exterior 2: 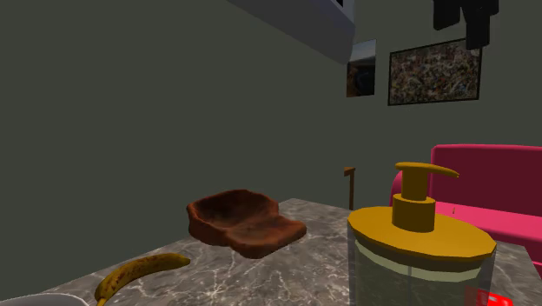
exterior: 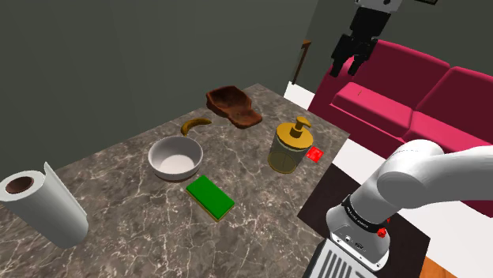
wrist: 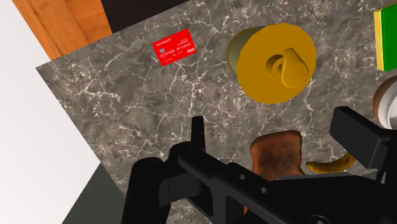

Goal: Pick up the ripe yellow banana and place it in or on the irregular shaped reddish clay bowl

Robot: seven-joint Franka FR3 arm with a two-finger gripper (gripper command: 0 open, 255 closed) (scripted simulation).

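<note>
Nearest the second exterior camera stands a soap dispenser (exterior 2: 421, 252) with a mustard-yellow pump and lid, close to the counter (exterior: 118, 237) edge that faces the sofa (exterior: 411, 103). Behind it lies the banana (exterior: 195, 124), yellow with brown flecks, flat on the dark marble-patterned counter near the edge along the grey wall. It touches nothing. Just beside it, toward the far corner, sits the reddish-brown clay bowl (exterior: 233, 105) with its uneven, slumped rim. There is a small gap between the two.

On the banana's other side, toward the middle of the counter, is a white bowl (exterior: 175, 158), near but apart from it. A flat green block (exterior: 209, 196) lies beyond the white bowl, nearer the stand. A red card (exterior: 314, 153) lies just beside the dispenser, at the sofa-side edge. A paper towel roll (exterior: 39, 207) stands upright at the corner on the shoulder view's left.

The gripper (exterior: 345, 69) hangs well above everything – its black fingers stand apart and hold nothing. In the wrist view the clay bowl and the banana appear between the spread fingers, far below them.
</note>
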